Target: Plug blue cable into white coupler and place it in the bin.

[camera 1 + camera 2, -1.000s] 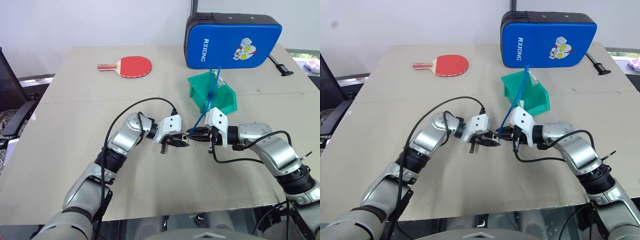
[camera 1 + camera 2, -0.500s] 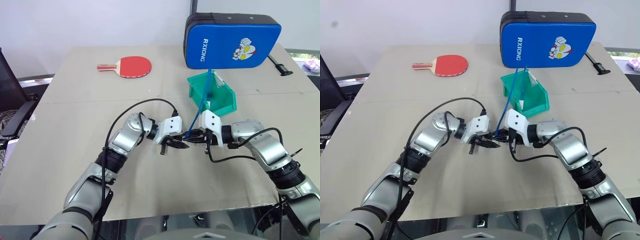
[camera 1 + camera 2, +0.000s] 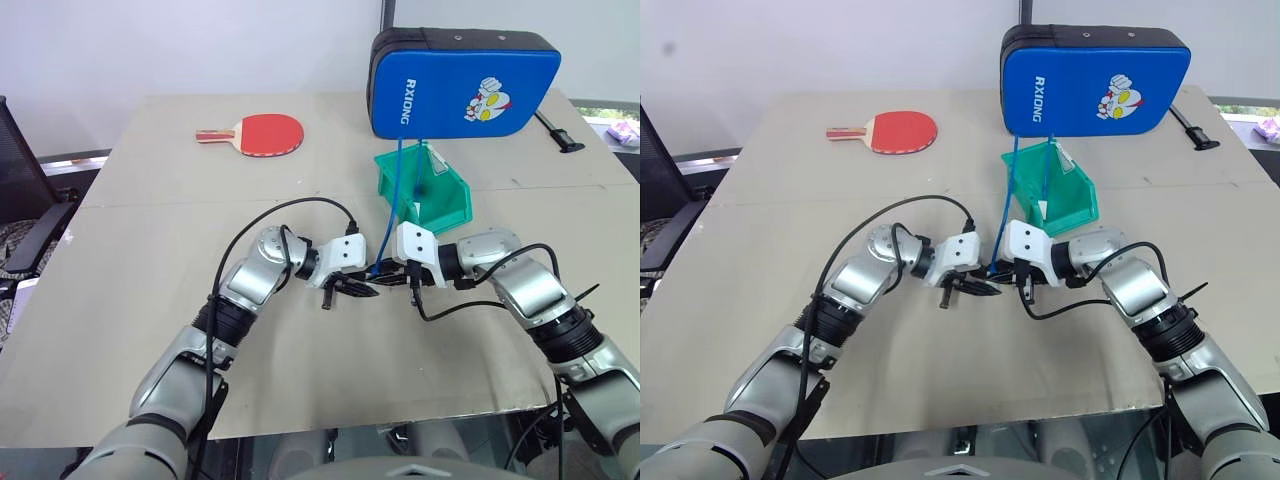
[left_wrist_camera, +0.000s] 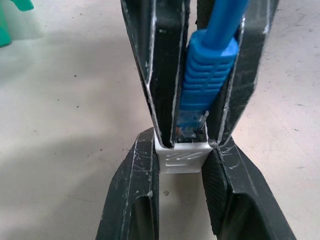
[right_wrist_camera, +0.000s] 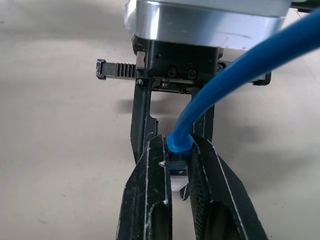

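Blue cable (image 3: 392,190): a thin, light, floppy cord; it rose from the two pincers toward twelve o'clock, up in front of the bin. Only the ribbed boot by the plug looked stiff enough to push on, so I judged that the spot to take it.
Plug: small, clear and likely fragile; in the left wrist view its tip sat at the mouth of the white coupler (image 4: 182,155), whether fully seated I could not tell.
White coupler: a tiny hard block, light and probably slippery, best pinched across its flat sides.
Left pincer (image 3: 362,289): narrowly parted and clenched on the white coupler, one finger on each side of it.
Right pincer (image 3: 392,274): squeezed nearly closed on the blue cable's ribbed boot, nose to nose with the left one over the bench (image 3: 150,300).
Meeting point: both pincers tip to tip at mid-bench, the joint held clear above the surface.
Bin (image 3: 452,205): teal, at about one o'clock from the joined pincers, near but apart; light plastic that a nudge could shift.
Blue padded case (image 3: 460,85): behind the bin at twelve o'clock, no part of the job.
Paddle (image 3: 255,132): red, well apart at eleven o'clock.
Risk, as I judged it: a skewed push could bend the plug or pop the coupler free.
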{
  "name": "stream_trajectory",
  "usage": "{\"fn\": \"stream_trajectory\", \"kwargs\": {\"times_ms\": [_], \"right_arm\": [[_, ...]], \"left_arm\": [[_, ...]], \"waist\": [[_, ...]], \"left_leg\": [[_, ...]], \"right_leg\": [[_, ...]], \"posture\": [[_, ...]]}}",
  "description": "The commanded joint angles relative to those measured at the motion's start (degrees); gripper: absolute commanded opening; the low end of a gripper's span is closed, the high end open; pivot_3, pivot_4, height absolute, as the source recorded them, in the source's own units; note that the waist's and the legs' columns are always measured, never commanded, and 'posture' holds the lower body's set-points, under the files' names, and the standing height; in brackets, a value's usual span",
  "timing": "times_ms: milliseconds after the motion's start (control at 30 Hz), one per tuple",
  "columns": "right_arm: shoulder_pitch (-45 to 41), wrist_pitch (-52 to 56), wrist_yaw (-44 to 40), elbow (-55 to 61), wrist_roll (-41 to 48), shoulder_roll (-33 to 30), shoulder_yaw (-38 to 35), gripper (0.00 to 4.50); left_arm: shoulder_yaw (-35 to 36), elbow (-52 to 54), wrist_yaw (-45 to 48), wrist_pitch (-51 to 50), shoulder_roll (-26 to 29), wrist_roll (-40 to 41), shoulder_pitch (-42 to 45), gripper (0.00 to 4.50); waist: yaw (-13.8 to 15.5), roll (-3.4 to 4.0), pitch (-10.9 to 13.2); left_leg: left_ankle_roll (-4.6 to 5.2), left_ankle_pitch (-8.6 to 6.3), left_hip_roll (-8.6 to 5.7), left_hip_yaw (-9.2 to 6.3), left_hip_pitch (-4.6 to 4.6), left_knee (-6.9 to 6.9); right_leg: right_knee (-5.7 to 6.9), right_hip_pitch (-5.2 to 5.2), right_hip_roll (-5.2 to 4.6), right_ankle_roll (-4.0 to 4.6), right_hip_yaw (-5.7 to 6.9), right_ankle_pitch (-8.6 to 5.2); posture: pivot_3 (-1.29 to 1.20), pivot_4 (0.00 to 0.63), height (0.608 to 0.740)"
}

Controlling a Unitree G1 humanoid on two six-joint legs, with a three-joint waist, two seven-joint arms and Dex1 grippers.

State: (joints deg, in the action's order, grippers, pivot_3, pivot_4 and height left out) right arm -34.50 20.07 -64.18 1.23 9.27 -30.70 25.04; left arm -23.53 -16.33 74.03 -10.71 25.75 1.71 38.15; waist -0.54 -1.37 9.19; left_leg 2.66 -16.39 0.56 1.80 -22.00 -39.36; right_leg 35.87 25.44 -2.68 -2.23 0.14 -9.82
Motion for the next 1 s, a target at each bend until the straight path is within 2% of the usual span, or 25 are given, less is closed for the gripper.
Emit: {"fn": "stream_trajectory", "kwargs": {"times_ms": [33,367,533,600,633,700,767,800,900,1000], "right_arm": [[2.3,2.4,-2.0,-4.3,-4.2,-0.4,5.6,0.0],[1.9,6.7,-5.0,-6.6,-4.6,1.9,8.1,0.0],[2.9,7.2,-4.8,-6.0,-3.3,2.6,6.3,0.0],[3.4,6.6,-4.0,-5.4,-1.8,3.2,4.1,0.0],[3.9,6.6,-3.2,-4.4,-0.7,3.7,2.4,0.0],[4.8,6.7,-1.4,-1.9,2.0,4.7,-2.0,0.0],[6.0,8.2,0.5,2.6,5.1,5.0,-6.7,0.0],[6.7,9.7,1.4,5.3,6.8,4.8,-8.9,0.0],[8.7,15.2,4.2,14.7,12.6,3.0,-15.7,0.0],[7.3,21.7,9.1,20.4,18.4,2.1,-23.1,0.0]], "left_arm": [[0.9,2.3,-0.4,0.8,-0.8,0.9,0.7,0.68],[0.3,2.6,-1.3,2.3,-1.0,-0.3,-0.4,0.68],[0.6,3.5,-1.0,1.2,-0.9,0.3,-1.5,0.68],[1.6,5.1,-0.2,-1.0,-0.9,2.2,-2.3,1.69],[2.5,6.1,-0.8,-1.8,-0.8,2.8,-2.8,1.89],[4.6,8.5,-2.8,-3.2,-0.2,4.0,-4.4,2.85],[7.2,13.3,-3.2,-6.5,1.9,6.7,-8.0,4.0],[8.4,15.7,-3.4,-8.0,3.2,7.8,-10.3,4.37],[14.5,22.7,-6.0,-10.6,6.1,12.1,-18.3,4.37],[23.5,29.3,-12.9,-7.7,1.5,19.2,-26.1,4.37]], "waist": [[0.0,0.0,0.0],[-0.1,0.02,-0.4],[-0.1,0.08,-0.7],[-0.1,0.06,-0.8],[-0.1,0.07,-0.8],[-0.1,0.06,-0.8],[-0.4,0.1,-0.8],[-0.6,0.14,-0.7],[-0.5,0.28,-0.6],[-0.1,0.36,-0.5]], "left_leg": [[0.0,0.0,0.0,0.0,0.01,0.0],[0.0,0.0,0.02,-0.03,0.33,0.01],[0.0,0.0,0.02,-0.04,0.37,0.01],[0.0,0.0,0.02,-0.04,0.39,0.01],[0.0,-0.01,0.03,-0.06,0.39,0.02],[0.0,-0.01,0.04,-0.09,0.35,0.02],[0.0,-0.01,0.11,-0.12,0.32,0.04],[0.0,0.0,0.12,-0.12,0.29,0.05],[0.0,0.0,0.34,-0.15,0.11,0.14],[-0.01,0.0,0.35,-0.18,-0.11,0.12]], "right_leg": [[0.0,-0.01,-0.01,0.0,0.0,0.0],[-0.01,-0.3,0.0,0.01,0.01,-0.02],[-0.02,-0.35,0.0,0.03,0.02,-0.03],[-0.02,-0.37,0.0,0.11,0.01,-0.08],[-0.02,-0.37,0.0,0.1,0.02,-0.08],[-0.03,-0.36,0.0,0.07,0.04,-0.07],[-0.02,-0.31,0.0,0.01,0.04,-0.02],[-0.02,-0.27,0.0,0.01,0.04,-0.02],[0.03,-0.02,0.03,0.01,0.05,-0.01],[0.02,0.17,-0.01,0.0,0.11,-0.01]], "posture": [[0.0,0.15,0.74],[0.0,0.15,0.74],[0.0,0.15,0.74],[0.0,0.15,0.74],[0.0,0.15,0.74],[0.0,0.15,0.74],[0.0,0.15,0.74],[0.0,0.15,0.74],[0.0,0.15,0.74],[0.0,0.15,0.74]]}}
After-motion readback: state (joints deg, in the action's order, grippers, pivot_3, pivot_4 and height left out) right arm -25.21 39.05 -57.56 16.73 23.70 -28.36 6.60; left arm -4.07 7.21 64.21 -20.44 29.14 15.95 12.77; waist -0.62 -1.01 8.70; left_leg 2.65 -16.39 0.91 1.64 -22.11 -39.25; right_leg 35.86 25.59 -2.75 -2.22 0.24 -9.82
